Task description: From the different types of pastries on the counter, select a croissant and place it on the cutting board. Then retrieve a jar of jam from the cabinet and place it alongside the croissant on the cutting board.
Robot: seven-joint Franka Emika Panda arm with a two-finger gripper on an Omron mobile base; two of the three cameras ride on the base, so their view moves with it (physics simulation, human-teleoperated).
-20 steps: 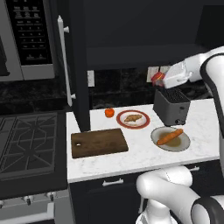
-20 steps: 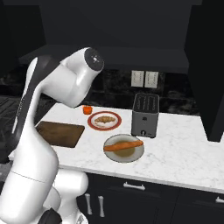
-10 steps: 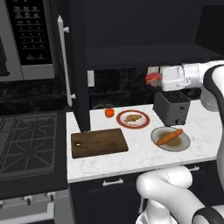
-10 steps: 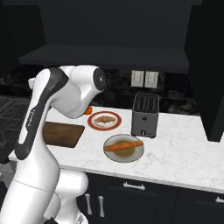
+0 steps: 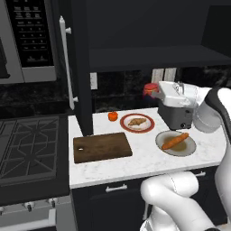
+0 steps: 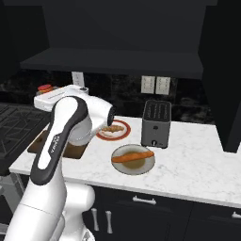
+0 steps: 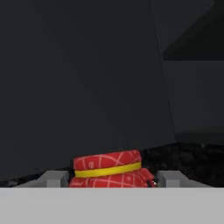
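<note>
**Jam jar carried out toward the board, croissant not yet on it**

The jar of jam point(image 7: 109, 169), with its red cloth-like top and yellow band, sits between the two tips of the pincer point(image 5: 152, 91), which is clamped on it. The jar hangs in the air in front of the dark lower shelf, above the bench point(image 5: 135, 164).

Compared with a second ago, the arm has swung leftward and the hand has levelled out, so the jar has travelled away from above the toaster point(image 5: 175, 115), which is now just behind and below the hand.

Below the pincer and slightly to its left lies the croissant point(image 5: 136, 121) on a red-rimmed plate point(image 5: 147, 127). A small round orange-red object point(image 5: 112, 116) sits further left on the bench. Further left and nearer the robot is the cutting board point(image 5: 102, 147), which carries nothing. To the right and lower, a long orange stick pastry point(image 5: 175, 140) rests on a grey plate point(image 5: 191, 147).

The swing suggests the jar is heading for the board. The croissant step looks undone, since it lies on its plate.
</note>
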